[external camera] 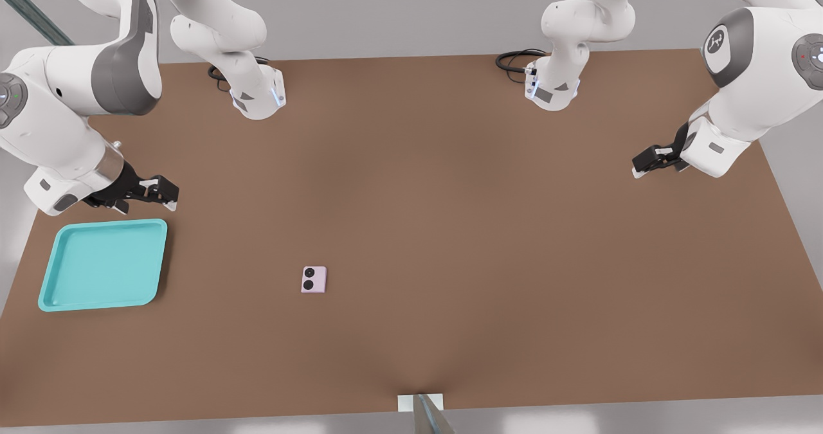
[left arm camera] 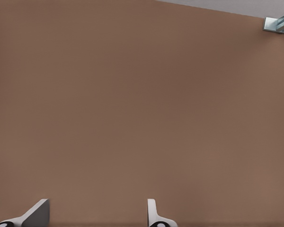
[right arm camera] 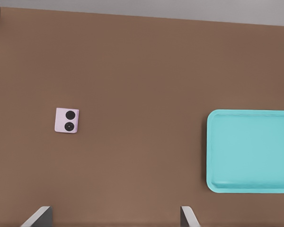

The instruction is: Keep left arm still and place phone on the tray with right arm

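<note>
Brown table [external camera: 450, 228] holds the phone [external camera: 314, 279], well apart from the spread, empty gripper [external camera: 168, 193] behind the tray [external camera: 103, 264].

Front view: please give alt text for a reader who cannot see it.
A small pink phone lies flat on a brown table, apart from an empty turquoise tray toward the front view's left. The working arm's gripper hovers just behind the tray, jaws open and holding nothing.
</note>
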You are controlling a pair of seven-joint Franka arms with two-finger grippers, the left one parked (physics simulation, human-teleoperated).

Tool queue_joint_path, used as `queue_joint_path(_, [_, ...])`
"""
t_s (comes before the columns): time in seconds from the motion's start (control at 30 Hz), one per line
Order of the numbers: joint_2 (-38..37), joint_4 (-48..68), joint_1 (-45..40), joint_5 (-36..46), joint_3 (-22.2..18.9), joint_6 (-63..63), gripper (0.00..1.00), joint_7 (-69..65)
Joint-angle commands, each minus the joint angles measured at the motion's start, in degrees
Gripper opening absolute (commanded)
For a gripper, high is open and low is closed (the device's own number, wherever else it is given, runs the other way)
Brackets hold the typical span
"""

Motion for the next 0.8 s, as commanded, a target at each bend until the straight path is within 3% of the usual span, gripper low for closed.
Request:
queue_joint_path(0.0, [0.2,0.1,-0.2,0.0,0.0,0.0,1.0,-0.7])
queue_joint_path(0.07, [1.7,0.2,0.5,0.0,0.0,0.8,1.0,0.1])
queue_joint_path(0.27, [18.9,0.2,14.5,-1.5,0.3,17.6,1.0,22.8])
queue_joint_path(0.4, [28.8,0.0,14.3,2.5,0.4,25.8,1.0,27.1])
queue_joint_path(0.77, [35.0,-1.7,14.4,5.9,1.2,31.7,1.0,31.6])
